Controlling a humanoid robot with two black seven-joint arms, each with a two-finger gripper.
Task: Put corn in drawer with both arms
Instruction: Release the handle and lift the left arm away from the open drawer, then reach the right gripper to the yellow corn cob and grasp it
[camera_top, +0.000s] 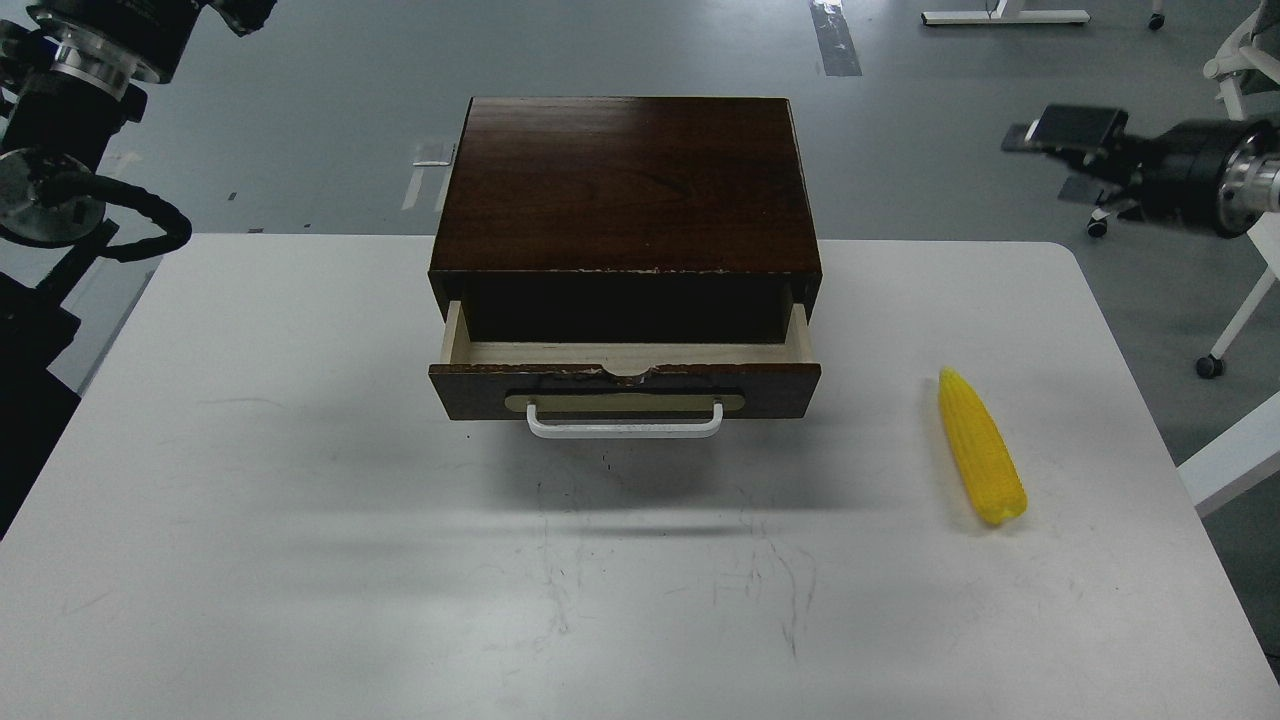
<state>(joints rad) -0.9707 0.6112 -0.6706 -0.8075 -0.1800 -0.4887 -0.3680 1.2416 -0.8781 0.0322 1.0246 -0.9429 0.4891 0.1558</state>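
The yellow corn (980, 460) lies on the white table (300, 480) at the right, its pointed tip away from me. The dark brown wooden box (625, 180) stands at the table's back middle. Its drawer (625, 372) is pulled partly out, showing pale wood inside and a white bar handle (625, 426). My right arm comes in at the upper right, and its gripper (1065, 130) hovers high beyond the table's back edge, far above and behind the corn; it is dark and its fingers cannot be told apart. My left arm (70, 120) shows joints, cables and part of its gripper's body at the upper left; its fingertips are out of view.
White chair legs with castors (1215, 365) stand on the grey floor right of the table. The table's right edge runs close to the corn.
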